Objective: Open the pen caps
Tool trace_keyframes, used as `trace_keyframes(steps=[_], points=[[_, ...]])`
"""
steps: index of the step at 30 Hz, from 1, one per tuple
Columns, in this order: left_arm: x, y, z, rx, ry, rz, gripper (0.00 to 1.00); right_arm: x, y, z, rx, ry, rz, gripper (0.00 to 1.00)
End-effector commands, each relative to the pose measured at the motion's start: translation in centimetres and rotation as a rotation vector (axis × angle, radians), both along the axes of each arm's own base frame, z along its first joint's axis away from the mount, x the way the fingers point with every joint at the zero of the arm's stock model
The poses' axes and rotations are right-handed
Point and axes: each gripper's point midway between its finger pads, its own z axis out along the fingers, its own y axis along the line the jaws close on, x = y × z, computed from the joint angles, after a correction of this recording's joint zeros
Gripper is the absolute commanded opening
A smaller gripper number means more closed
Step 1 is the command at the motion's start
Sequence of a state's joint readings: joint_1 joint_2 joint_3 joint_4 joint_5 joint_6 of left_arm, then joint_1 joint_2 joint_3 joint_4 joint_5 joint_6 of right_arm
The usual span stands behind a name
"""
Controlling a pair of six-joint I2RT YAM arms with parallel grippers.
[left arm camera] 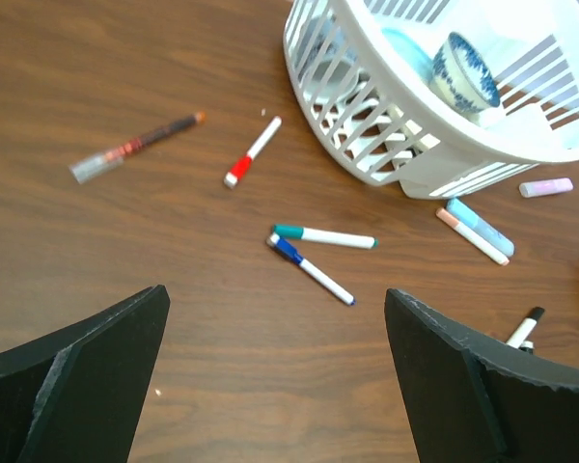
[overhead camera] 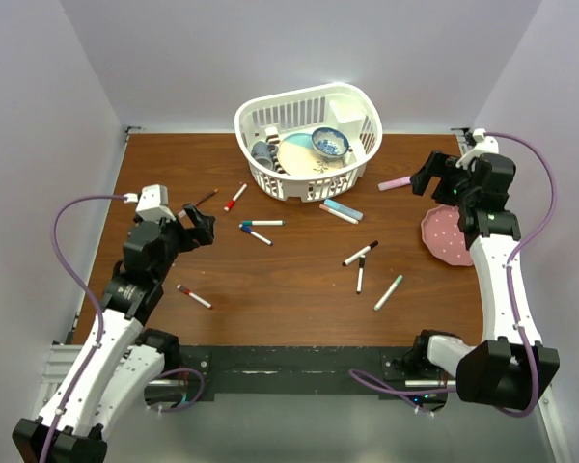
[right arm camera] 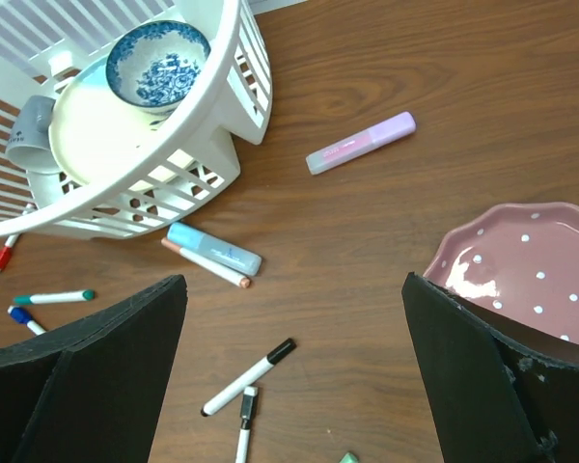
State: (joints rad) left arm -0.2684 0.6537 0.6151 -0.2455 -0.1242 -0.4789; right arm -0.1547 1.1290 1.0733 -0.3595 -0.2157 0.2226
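Capped markers lie scattered on the brown table (overhead camera: 299,309). In the top view I see a red-capped one (overhead camera: 234,199), a teal (overhead camera: 262,223) and blue (overhead camera: 260,236) pair, two black-capped ones (overhead camera: 360,254), a green one (overhead camera: 388,292) and another red one (overhead camera: 194,296). The left wrist view shows the red cap (left arm camera: 238,171), teal cap (left arm camera: 288,231) and blue cap (left arm camera: 288,250) ahead of my open left gripper (left arm camera: 276,294). My open right gripper (right arm camera: 294,282) hovers near the pink highlighter. Neither gripper (overhead camera: 201,224) (overhead camera: 429,176) holds anything.
A white basket (overhead camera: 352,154) with a bowl, plate and cup stands at the back. A pink dotted plate (overhead camera: 451,234) lies at the right. A pink highlighter (overhead camera: 396,182), a blue highlighter (overhead camera: 343,207) and a dark brown pen (overhead camera: 205,199) lie near the basket.
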Motion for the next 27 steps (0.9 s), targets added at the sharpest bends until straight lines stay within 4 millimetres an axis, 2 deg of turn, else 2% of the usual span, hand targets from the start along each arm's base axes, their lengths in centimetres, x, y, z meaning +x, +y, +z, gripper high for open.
trace_keyframes(steps=[1, 2, 3, 4, 5, 6, 7, 8, 9, 12, 14, 17, 20, 22, 26, 27], points=[[-0.3, -0.2, -1.4, -0.148, 0.174, 0.097, 1.00, 0.2, 1.9, 3.1, -0.057, -0.086, 0.168, 0.99], [-0.3, 0.1, -1.6, -0.148, 0.197, 0.117, 1.00, -0.2, 3.4, 3.2, -0.058, -0.097, 0.273, 0.99], [-0.4, 0.3, -2.0, -0.157, 0.227, 0.144, 1.00, -1.9, 7.2, 3.5, -0.069, -0.152, 0.561, 0.99], [-0.8, 1.3, -3.7, -0.131, 0.295, 0.209, 1.00, -2.8, 9.5, 3.4, -0.079, -0.176, 0.689, 0.99], [-0.8, 1.6, -3.9, -0.128, 0.317, 0.238, 0.99, -3.4, 10.7, 3.0, -0.095, -0.165, 0.734, 0.99], [-0.8, 2.0, -4.9, -0.120, 0.363, 0.277, 0.99, -3.7, 11.0, 1.6, -0.161, -0.134, 0.735, 0.99], [-1.5, 2.3, -5.9, -0.100, 0.421, 0.298, 0.97, -4.7, 12.8, 1.0, -0.176, -0.141, 0.805, 0.99], [-1.5, 2.3, -6.0, -0.097, 0.445, 0.313, 0.95, -4.8, 13.3, 0.8, -0.180, -0.169, 0.831, 0.99], [-1.8, 2.5, -7.2, -0.075, 0.503, 0.331, 0.94, -5.5, 13.8, -0.6, -0.142, -0.145, 0.859, 0.99], [-1.8, 2.4, -8.3, -0.068, 0.558, 0.340, 0.92, -7.1, 15.2, -2.4, -0.098, -0.108, 0.971, 0.99], [-1.6, 2.2, -8.4, -0.084, 0.560, 0.349, 0.90, -8.1, 15.8, -2.6, -0.078, -0.104, 1.029, 0.99], [-1.7, 2.7, -9.2, -0.081, 0.588, 0.399, 0.86, -8.1, 16.0, -2.6, -0.064, -0.105, 1.029, 0.99], [-2.3, 3.5, -11.3, -0.049, 0.673, 0.478, 0.79, -8.3, 15.7, -3.1, -0.075, -0.073, 1.020, 0.99], [-3.3, 4.2, -12.2, -0.026, 0.726, 0.533, 0.74, -8.2, 15.5, -2.8, -0.090, -0.075, 1.008, 0.98], [-5.1, 4.0, -13.7, -0.083, 0.797, 0.602, 0.66, -8.1, 15.3, -2.4, -0.104, -0.085, 0.990, 0.99], [-5.7, 3.9, -14.1, -0.093, 0.815, 0.601, 0.60, -8.1, 15.3, -2.5, -0.101, -0.084, 0.990, 0.99]])
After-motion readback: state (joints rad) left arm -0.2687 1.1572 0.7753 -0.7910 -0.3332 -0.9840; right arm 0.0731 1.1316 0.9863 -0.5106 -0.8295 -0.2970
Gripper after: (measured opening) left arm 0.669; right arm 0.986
